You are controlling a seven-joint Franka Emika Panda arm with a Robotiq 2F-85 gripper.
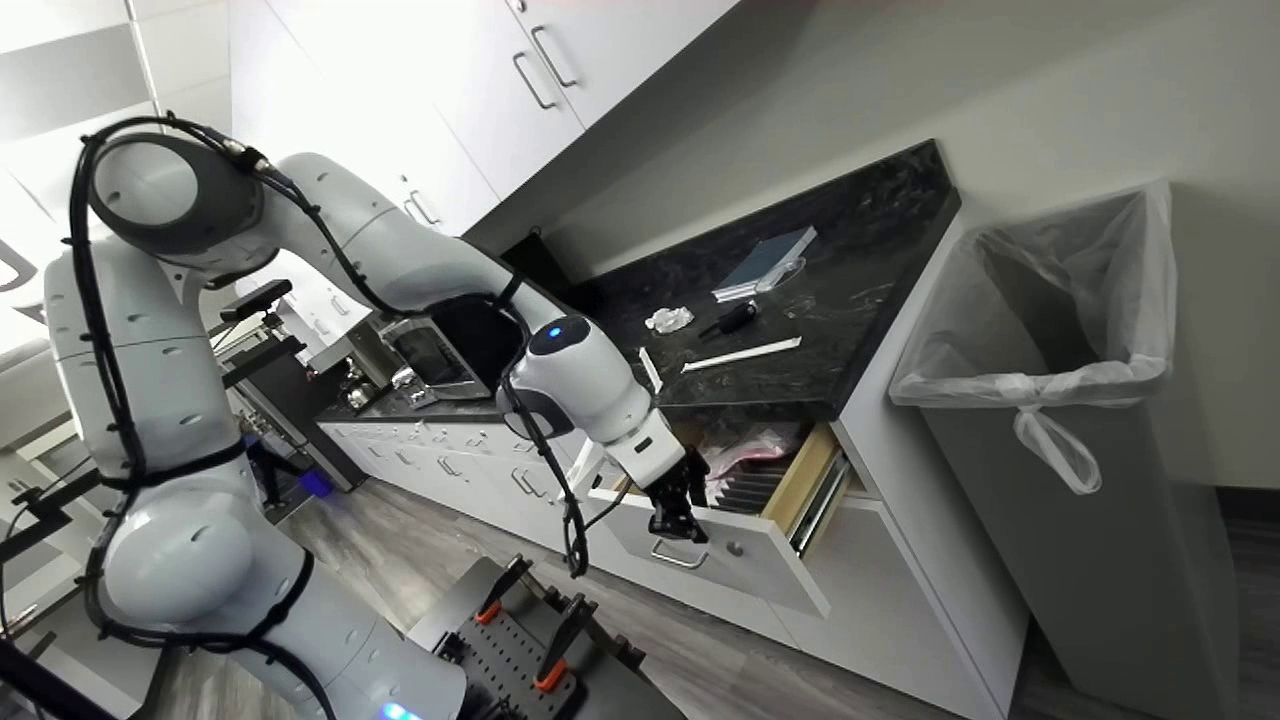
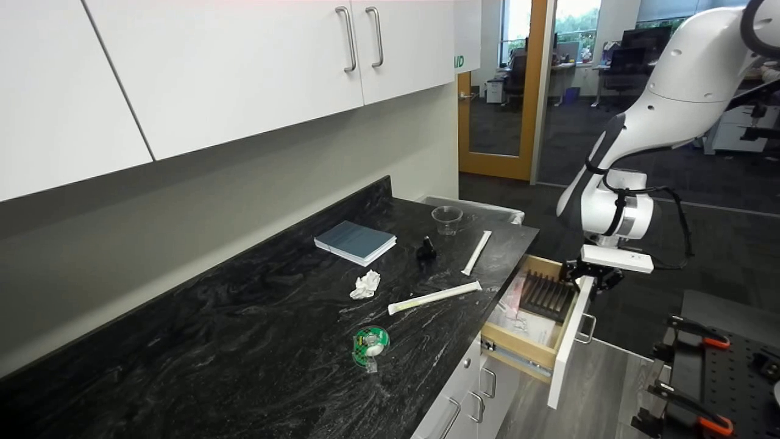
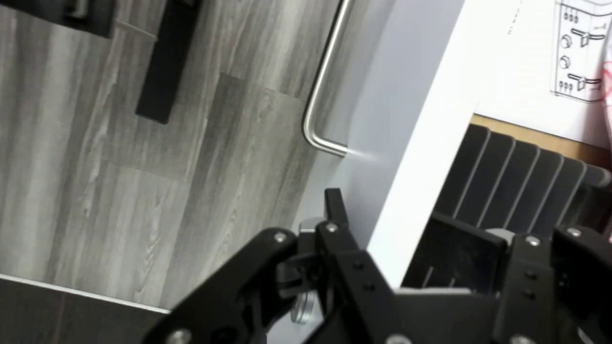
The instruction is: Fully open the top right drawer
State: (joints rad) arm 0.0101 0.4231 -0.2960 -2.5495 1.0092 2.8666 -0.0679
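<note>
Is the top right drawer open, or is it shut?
Open: the top right drawer stands out from the cabinet, its wooden side and metal slide exposed. Whether fully open, I cannot tell.

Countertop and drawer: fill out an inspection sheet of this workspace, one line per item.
Surface: black marbled countertop, items scattered.
Job's things: top right drawer pulled out; whether fully, unclear.
Clutter: blue-covered booklets, green tape dispenser, crumpled paper, clear cup, black object, two slim white sticks.
Gripper: closed on the drawer's top front edge.
Cables: black cable looping down near the drawer; contact unclear.
Surroundings: lined trash bin past the countertop's end; upper cabinet doors shut.
</note>
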